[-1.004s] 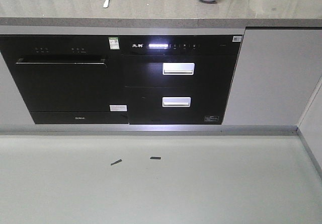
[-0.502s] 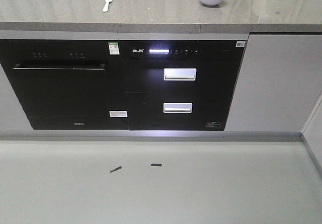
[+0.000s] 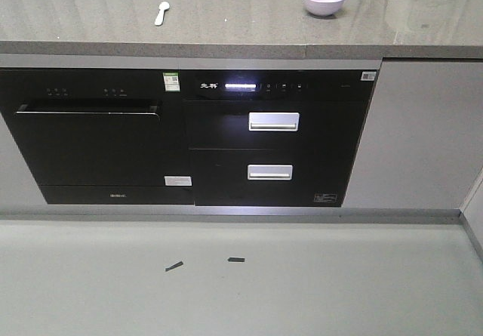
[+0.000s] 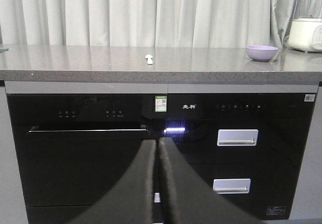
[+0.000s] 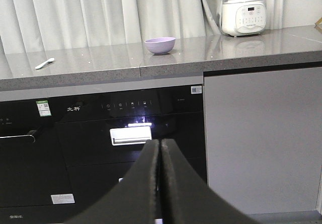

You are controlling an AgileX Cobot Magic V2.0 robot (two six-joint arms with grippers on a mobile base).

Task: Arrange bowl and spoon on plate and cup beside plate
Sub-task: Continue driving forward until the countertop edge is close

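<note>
Fingers of the left arm [image 4: 138,183] are clenched together on nothing. That wrist is held level and low, aimed at the black oven front [image 4: 85,158] beneath the bench [image 4: 75,63]. The fingers of the right arm [image 5: 176,183] are likewise pressed tight and empty, level, facing the black drawer front [image 5: 85,138]. On the bench the bowl [image 3: 324,1] stands upright toward the right end, back from the front edge. The spoon [image 3: 162,13] lies well apart from it toward the left. A white appliance [image 5: 243,10] stands near the back right.

Even, soft indoor light, pale glare across the countertop [image 3: 241,20], mild graininess.
</note>
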